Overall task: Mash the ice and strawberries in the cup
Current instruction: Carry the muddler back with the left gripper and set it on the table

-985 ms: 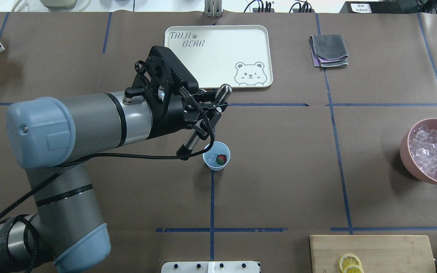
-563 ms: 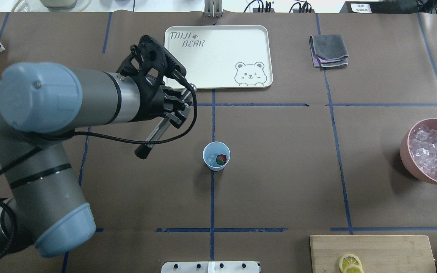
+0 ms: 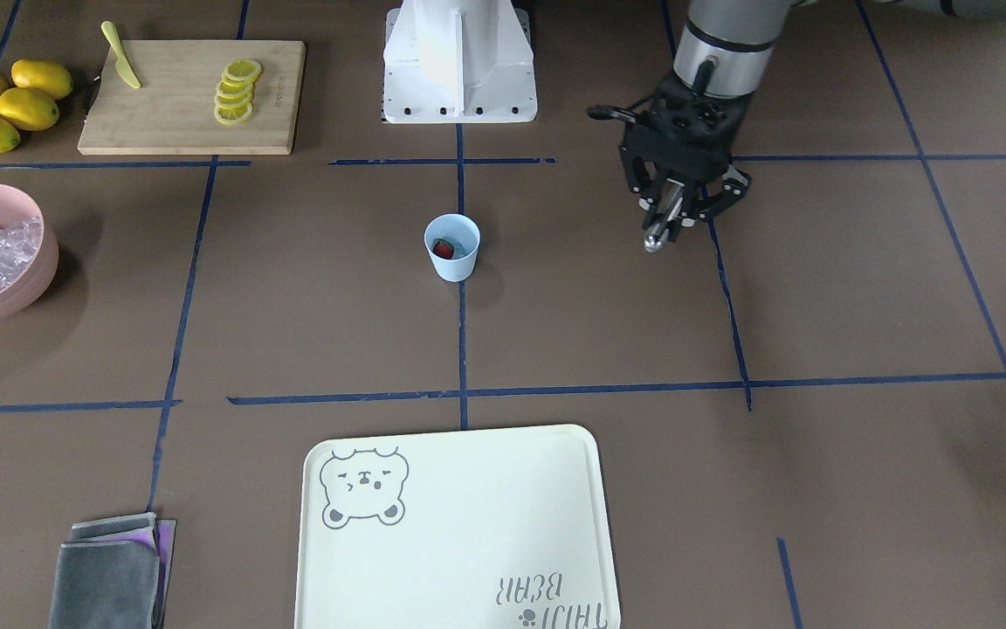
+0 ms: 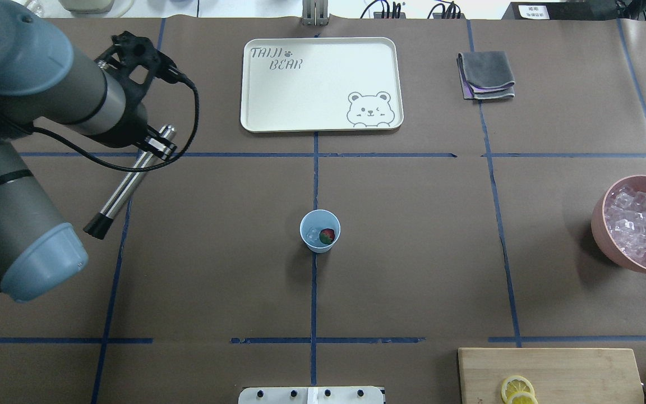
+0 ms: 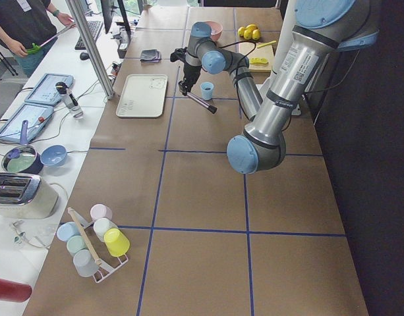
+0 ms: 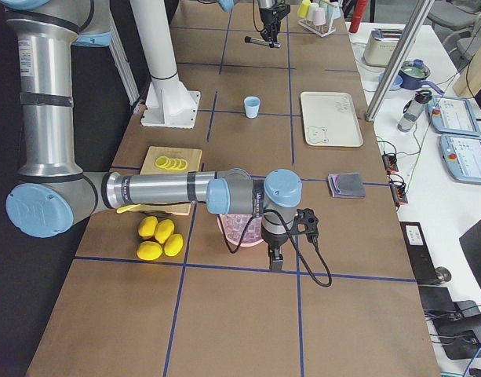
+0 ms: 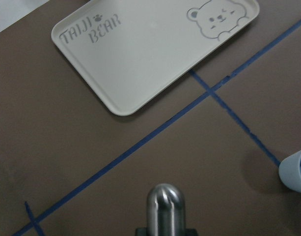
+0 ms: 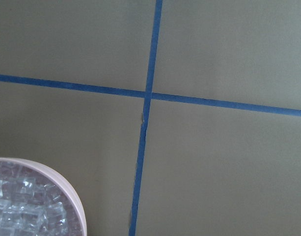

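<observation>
clamping muddler in left gripper, well apart from cup | holding strawberry and ice in cup at counter centre | right gripper: cannot tell | likely best: carrying muddler away from cup, to set it down

Even bright light, soft shadows

In the left wrist view the metal muddler is cut off by the lower edge, and only a sliver of the cup is shown at the right edge. In the overhead view the left hand is largely masked by its own wrist, and the pink bowl is clipped by the right edge. The right hand is shown only in the right side view, where how its fingers are set cannot be made out.
</observation>
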You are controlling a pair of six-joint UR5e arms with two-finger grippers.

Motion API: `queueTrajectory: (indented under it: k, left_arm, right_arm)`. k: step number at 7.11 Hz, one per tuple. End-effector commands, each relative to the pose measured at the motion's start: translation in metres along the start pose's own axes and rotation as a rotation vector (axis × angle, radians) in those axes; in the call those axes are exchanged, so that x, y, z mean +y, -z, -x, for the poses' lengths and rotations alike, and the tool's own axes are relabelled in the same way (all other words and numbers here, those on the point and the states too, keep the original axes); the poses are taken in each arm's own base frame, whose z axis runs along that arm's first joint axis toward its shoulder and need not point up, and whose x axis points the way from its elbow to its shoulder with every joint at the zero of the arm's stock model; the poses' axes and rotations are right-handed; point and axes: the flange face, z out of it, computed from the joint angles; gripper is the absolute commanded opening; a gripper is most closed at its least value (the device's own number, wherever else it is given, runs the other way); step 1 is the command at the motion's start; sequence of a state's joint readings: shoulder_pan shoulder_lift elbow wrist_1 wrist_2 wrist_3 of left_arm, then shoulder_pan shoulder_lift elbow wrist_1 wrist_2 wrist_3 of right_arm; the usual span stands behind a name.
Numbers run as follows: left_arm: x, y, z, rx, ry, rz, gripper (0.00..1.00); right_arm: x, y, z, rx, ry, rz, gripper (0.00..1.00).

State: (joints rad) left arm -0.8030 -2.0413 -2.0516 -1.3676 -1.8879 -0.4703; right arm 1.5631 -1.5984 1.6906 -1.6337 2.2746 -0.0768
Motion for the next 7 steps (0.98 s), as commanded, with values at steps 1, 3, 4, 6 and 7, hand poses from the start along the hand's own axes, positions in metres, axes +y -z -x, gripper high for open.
queueTrajectory:
  k: [1,3,4,6,7]
  left_arm:
    - [0.036,-0.031,0.094,-0.116,0.124,0.102,0.08]
    - [0.078,-0.088,0.206,-0.115,0.332,0.289,0.07]
    - [0.108,-0.107,0.234,-0.094,0.355,0.313,0.06]
    - [0.170,-0.136,0.274,-0.092,0.391,0.290,0.06]
    - [0.192,-0.155,0.289,-0.085,0.408,0.265,0.06]
  right_arm:
    - [0.000,0.002,0.002,0.000,0.004,-0.005,0.99]
    - [0.002,0.002,0.002,-0.002,0.003,-0.004,0.99]
    - [0.002,0.002,0.002,-0.002,0.003,-0.004,0.99]
    - [0.001,0.003,0.003,-0.001,0.003,-0.007,0.99]
    - [0.001,0.004,0.003,-0.001,0.004,-0.007,0.99]
